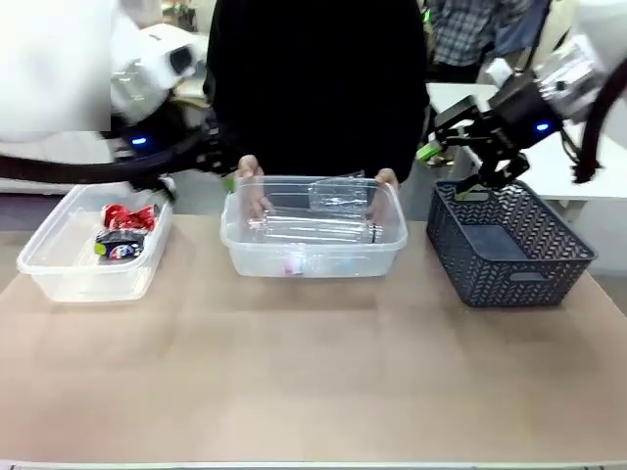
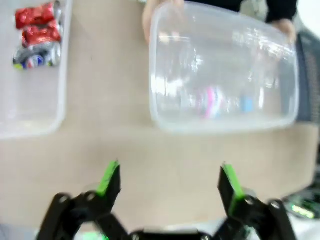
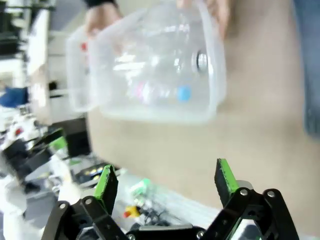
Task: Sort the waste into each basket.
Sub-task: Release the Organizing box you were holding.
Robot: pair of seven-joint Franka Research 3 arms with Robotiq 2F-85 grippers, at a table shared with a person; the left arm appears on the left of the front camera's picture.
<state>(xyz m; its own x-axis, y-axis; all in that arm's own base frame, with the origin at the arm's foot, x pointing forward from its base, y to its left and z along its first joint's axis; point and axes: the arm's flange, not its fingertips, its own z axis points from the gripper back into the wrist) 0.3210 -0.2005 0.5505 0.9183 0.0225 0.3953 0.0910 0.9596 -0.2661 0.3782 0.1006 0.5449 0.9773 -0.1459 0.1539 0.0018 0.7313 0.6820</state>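
The light brown table [image 1: 313,372] carries three containers in a row. At the robot's right stands the dark grey slotted plastic basket [image 1: 509,245]. In the middle is a clear rectangular plastic tub [image 1: 313,235], gripped at both far corners by the person's hands [image 1: 250,181], one on each side. It holds clear plastic bottles [image 1: 323,220]; in the left wrist view a blue cap and a pink label show through its wall, blurred. At the robot's left sits a second clear rectangular tub [image 1: 88,245], holding crushed red drink cans [image 1: 129,215] and one dark can [image 1: 120,247] lying together near its far end.

The left gripper [image 2: 167,182] hovers above bare table on the near side of the middle tub, fingers spread wide with nothing between them. The right gripper [image 3: 167,180] is likewise released and empty; in the front view it hangs just above the far rim of the grey basket. Its own camera looks across at the middle tub, well apart from it.
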